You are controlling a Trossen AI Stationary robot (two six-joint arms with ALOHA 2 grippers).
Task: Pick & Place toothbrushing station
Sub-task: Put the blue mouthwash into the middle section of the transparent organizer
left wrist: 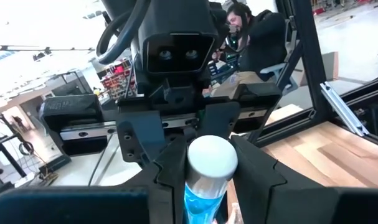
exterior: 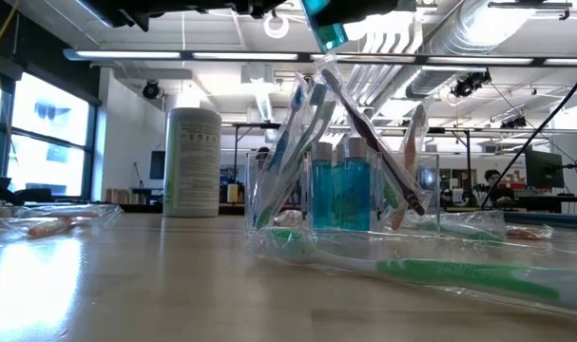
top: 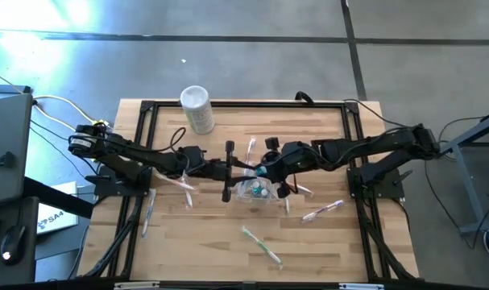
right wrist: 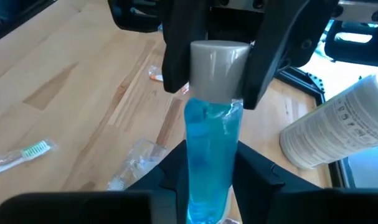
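- Both wrist views: one teal tube [right wrist: 208, 155] held between both grippers at once. Left gripper [right wrist: 210, 59] is pinched on the grey cap end; right gripper [left wrist: 204, 186] clamps the translucent blue body.
- High view only shows the two arms meeting mid-table over the cup [top: 253, 192]; the tube [top: 262, 171] is a small teal speck there, and the grip can't be read from it.
- Low view: the tube's [exterior: 324, 27] teal end hangs above the cup [exterior: 350, 190], clear of the table [exterior: 126, 294].
- Cup: small, clear plastic, upright. Inside: more teal tubes [exterior: 343, 195] standing with caps up, plus brushes [exterior: 293, 142] leaning out over the rim.
- Low view foreground: a green-handled brush [exterior: 440, 271] in clear wrap, lying flat in front of the cup.
- High view: loose wrapped brushes scattered on the butcher-block wood top, one green [top: 262, 245] toward the near edge, one pink [top: 323, 211] to the right.
- White cylinder [top: 196, 108] with printed label, standing at the far edge, well apart from the cup.
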